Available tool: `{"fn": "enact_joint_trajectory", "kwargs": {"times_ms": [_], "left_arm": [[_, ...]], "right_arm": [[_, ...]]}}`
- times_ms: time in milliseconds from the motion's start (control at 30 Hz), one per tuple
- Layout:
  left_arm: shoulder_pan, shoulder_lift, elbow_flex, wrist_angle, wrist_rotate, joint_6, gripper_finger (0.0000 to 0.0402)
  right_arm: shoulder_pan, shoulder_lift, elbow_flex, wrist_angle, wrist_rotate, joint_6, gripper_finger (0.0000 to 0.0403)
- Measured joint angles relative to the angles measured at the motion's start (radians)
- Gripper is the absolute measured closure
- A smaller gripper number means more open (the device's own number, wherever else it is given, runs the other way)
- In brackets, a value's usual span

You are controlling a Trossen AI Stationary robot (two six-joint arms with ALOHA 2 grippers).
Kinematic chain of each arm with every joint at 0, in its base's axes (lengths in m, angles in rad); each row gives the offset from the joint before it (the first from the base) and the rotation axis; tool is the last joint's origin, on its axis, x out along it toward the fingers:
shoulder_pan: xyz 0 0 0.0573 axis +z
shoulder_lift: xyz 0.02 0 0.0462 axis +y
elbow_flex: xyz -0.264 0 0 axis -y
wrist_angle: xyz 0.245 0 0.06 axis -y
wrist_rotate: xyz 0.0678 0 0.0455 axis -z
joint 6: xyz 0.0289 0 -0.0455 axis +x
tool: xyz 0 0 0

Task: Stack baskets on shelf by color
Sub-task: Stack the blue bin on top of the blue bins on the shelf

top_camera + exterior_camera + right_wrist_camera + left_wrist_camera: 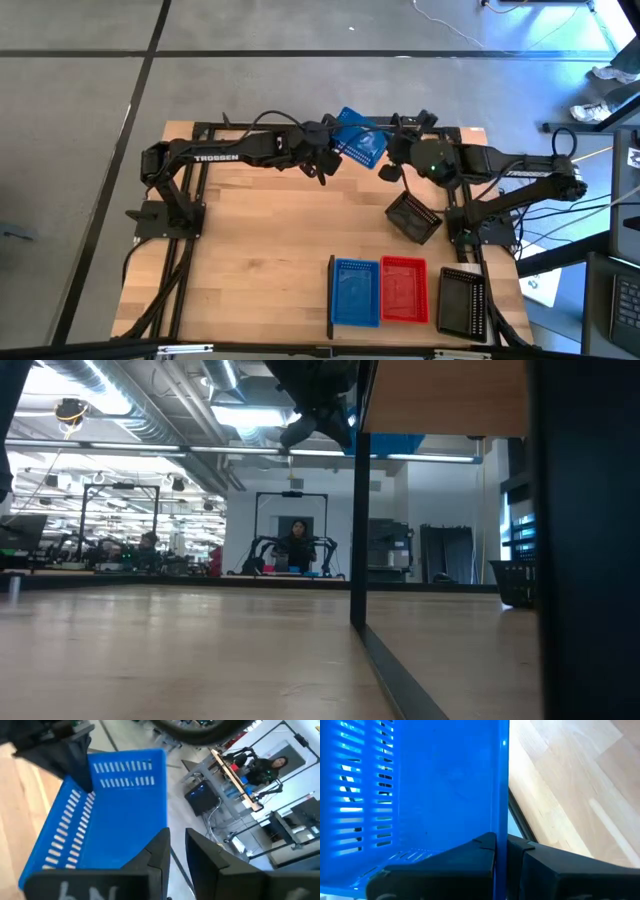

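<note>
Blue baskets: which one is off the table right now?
The blue basket at the far edge, held up between the left tool and right tool. The other blue basket sits on the shelf beside the red basket.

Even, soft light falls from overhead in the high view, and the table [260,250] shows only faint shadows under the arms. In the low view bright ceiling strip lights [240,415] glare white, leaving the arm above as a dark silhouette and the near table edge blurred. Light shines through the blue basket [420,785] beside the left gripper [501,847], whose close fingers are out of focus.
</note>
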Motion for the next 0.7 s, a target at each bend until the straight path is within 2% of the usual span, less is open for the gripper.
{"fn": "enact_joint_trajectory", "kwargs": {"times_ms": [267,467,700], "left_arm": [[0.01,0.0,0.0,0.0,-0.001,0.002,0.0401],[0.009,0.0,0.0,0.0,-0.001,0.002,0.0402],[0.009,0.0,0.0,-0.002,-0.003,0.01,0.0402]], "right_arm": [[-0.073,-0.001,0.0,0.022,-0.183,0.003,0.034],[-0.114,0.0,0.0,0.014,-0.188,0.004,0.034],[-0.158,0.01,0.0,-0.007,-0.281,0.059,0.034]]}}
